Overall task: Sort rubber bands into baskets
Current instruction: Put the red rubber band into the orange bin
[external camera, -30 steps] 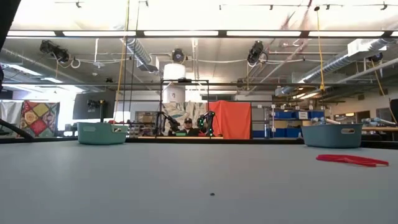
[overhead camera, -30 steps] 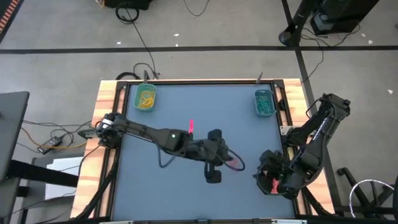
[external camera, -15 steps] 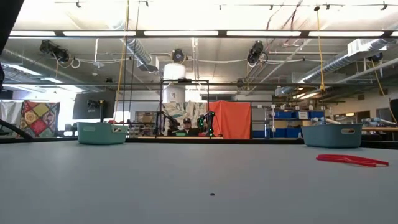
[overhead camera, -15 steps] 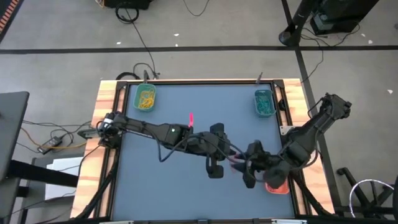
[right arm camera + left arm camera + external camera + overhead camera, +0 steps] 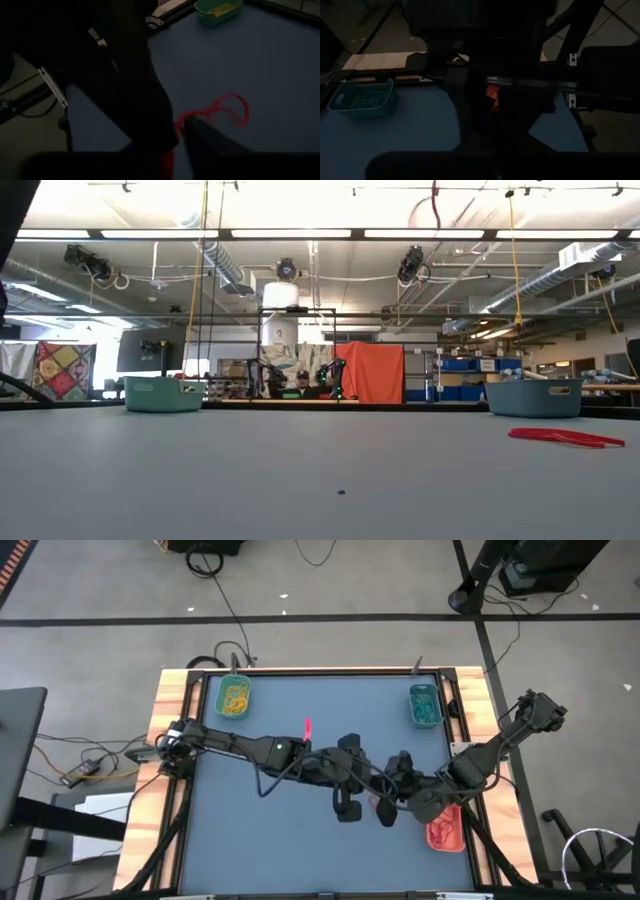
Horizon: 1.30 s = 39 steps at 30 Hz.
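Just beside the orange-red basket (image 5: 445, 831), the shut left tool (image 5: 347, 810) and the right tool (image 5: 387, 812) meet at one red rubber band (image 5: 227, 112).

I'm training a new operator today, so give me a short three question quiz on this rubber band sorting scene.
1. True or false: the green basket holds yellow bands.
2. Which basket sits nearest the right gripper? A) green B) teal C) orange-red
3. Fill in: the loose band lying alone on the table, between the orange-red basket and the left gripper, is ____ in colour.

Key:
1. True.
2. C: the orange-red basket lies beside it; the teal basket is at the far corner.
3. Red; it lies clear of all baskets.
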Available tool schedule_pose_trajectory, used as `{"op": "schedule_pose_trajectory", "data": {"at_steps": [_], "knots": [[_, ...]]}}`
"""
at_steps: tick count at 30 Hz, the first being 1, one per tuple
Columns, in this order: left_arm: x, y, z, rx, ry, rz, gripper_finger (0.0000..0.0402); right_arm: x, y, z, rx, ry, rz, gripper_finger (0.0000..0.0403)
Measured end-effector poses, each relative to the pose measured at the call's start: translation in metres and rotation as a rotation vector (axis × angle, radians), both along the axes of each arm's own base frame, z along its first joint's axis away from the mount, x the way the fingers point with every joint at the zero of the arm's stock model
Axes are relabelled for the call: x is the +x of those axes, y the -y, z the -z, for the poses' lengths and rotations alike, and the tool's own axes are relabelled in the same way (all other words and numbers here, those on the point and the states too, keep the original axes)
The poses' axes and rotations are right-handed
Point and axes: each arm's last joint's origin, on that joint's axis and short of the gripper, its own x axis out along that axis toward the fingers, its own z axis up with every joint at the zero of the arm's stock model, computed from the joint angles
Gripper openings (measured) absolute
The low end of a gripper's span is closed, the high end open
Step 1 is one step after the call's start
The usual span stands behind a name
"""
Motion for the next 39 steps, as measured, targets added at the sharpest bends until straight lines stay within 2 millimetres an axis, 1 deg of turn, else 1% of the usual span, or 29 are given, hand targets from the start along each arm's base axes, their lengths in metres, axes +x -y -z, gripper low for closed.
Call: {"op": "schedule_pose_trajectory", "data": {"at_steps": [2, 3, 6, 8, 15, 19, 23, 25, 28, 30, 34, 39], "knots": [[0.000, 0.000, 0.000, -0.018, -0.001, -0.001, 0.0006, 0.000, 0.000, 0.001, -0.005, -0.011, -0.012, 0.0028], [0.000, 0.000, 0.000, -0.028, -0.002, -0.003, 0.0009, -0.001, 0.000, 0.001, -0.010, -0.014, -0.018, 0.0017], [0.000, -0.003, 0.001, -0.049, -0.016, -0.009, 0.0019, -0.003, -0.002, 0.002, 0.016, -0.039, -0.032, 0.0009], [0.000, -0.005, 0.003, -0.038, -0.036, -0.011, 0.0028, -0.006, -0.001, 0.006, 0.047, -0.100, -0.051, 0.0007], [0.000, -0.018, 0.008, -0.039, -0.092, -0.030, 0.0063, -0.032, -0.002, 0.025, 0.201, -0.452, -0.086, 0.0003], [0.001, -0.024, 0.012, -0.034, -0.114, -0.044, 0.0073, -0.048, -0.005, 0.031, 0.295, -0.656, -0.110, 0.0002], [0.004, -0.027, 0.030, -0.030, -0.142, -0.054, 0.0073, -0.064, -0.012, 0.033, 0.371, -0.836, -0.146, 0.0002], [0.007, -0.028, 0.045, -0.044, -0.145, -0.067, 0.0073, -0.074, -0.017, 0.034, 0.387, -0.908, -0.166, 0.0002], [0.010, -0.028, 0.073, -0.090, -0.151, -0.096, 0.0073, -0.086, -0.026, 0.034, 0.395, -0.973, -0.200, 0.0002], [0.012, -0.028, 0.087, -0.123, -0.122, -0.108, 0.0073, -0.093, -0.032, 0.035, 0.398, -0.985, -0.208, 0.0002], [0.013, -0.027, 0.107, -0.187, -0.072, -0.128, 0.0074, -0.104, -0.043, 0.039, 0.416, -0.981, -0.195, 0.0002], [0.012, -0.028, 0.122, -0.212, -0.039, -0.139, 0.0074, -0.112, -0.053, 0.058, 0.463, -0.968, -0.150, 0.0002]]}}
